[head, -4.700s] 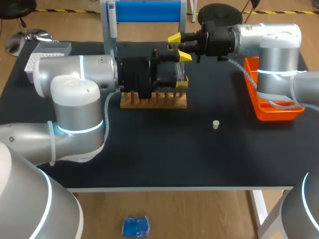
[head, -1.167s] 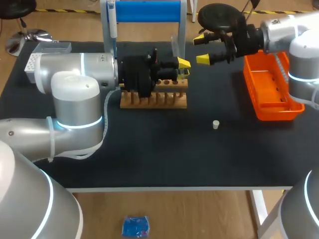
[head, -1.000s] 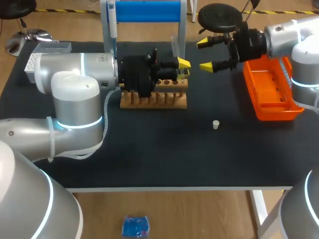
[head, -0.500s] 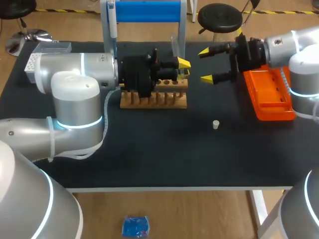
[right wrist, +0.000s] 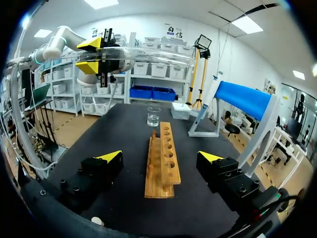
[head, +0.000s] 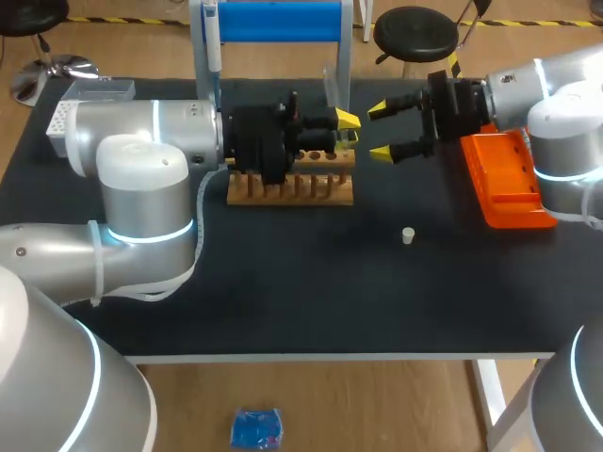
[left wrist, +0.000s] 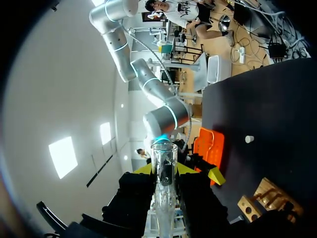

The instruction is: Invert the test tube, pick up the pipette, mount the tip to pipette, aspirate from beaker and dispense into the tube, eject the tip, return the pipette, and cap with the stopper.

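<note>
My left gripper (head: pixel 345 128) hangs over the wooden rack (head: pixel 290 187), shut on a clear test tube (head: pixel 330 89) that lies level and points toward the table's back. In the left wrist view the test tube (left wrist: pixel 164 181) sits between the fingers, open mouth outward. The right wrist view shows the same tube (right wrist: pixel 148 54) held up high by that left gripper (right wrist: pixel 95 55). My right gripper (head: pixel 381 131) stands open just right of it, nothing between its tips, and faces along the rack (right wrist: pixel 162 157). The small white stopper (head: pixel 408 235) lies on the mat. The pipette (head: pixel 212 42) hangs on the blue stand (head: pixel 273 21). A beaker (right wrist: pixel 153 117) stands beyond the rack.
An orange tray (head: pixel 510 177) sits at the right side under my right arm. A white tip box (head: pixel 73 105) is at the back left, behind my left arm. The front half of the black mat holds only the stopper.
My right gripper has opened, come down, turned and moved a little right, away from the left gripper's tips. The left arm and the tube have not moved.
</note>
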Tool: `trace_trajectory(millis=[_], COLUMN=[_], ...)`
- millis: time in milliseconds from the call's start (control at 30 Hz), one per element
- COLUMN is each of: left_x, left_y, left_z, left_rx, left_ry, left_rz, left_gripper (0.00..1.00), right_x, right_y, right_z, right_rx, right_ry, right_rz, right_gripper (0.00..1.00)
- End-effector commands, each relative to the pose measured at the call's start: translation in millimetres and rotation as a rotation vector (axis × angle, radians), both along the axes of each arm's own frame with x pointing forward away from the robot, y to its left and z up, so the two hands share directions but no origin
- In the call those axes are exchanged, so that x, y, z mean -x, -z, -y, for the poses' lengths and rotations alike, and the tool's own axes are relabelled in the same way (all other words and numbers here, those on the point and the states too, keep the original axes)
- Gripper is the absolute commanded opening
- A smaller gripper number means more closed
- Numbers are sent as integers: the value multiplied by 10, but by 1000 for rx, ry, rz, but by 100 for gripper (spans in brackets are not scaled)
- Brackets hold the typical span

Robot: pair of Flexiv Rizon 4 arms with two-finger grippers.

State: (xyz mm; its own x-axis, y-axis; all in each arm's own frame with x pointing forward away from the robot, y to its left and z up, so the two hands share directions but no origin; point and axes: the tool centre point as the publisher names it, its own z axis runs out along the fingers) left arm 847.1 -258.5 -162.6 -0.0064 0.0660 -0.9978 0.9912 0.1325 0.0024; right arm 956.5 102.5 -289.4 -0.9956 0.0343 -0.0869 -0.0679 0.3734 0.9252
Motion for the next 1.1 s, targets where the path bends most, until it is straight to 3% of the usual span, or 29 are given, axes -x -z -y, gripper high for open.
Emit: trace_trajectory(millis=[33, 633, 733, 800, 1033, 1100], left_x=[4, 4, -135, -214, -438, -465], left_y=[2, 2, -17, -77, -114, -129], left_z=[7, 7, -10, -29, -136, -148], left_rx=[2, 2, -36, 2, 98, 133], left_ry=[-3, -3, -60, -72, -124, -112], left_rz=[3, 3, -152, -205, -534, -586], left_gripper=[0, 0, 0, 0, 0, 0], right_x=[-15, -15, -15, -15, -15, -15], right_y=[10, 10, 10, 10, 10, 10], right_z=[15, 15, 15, 15, 15, 15], right_rx=[1, 1, 1, 1, 1, 1], right_ry=[-6, -6, -6, -6, -6, -6], right_rz=[-3, -3, -3, -3, -3, -3], right_gripper=[100, 100, 100, 100, 100, 100])
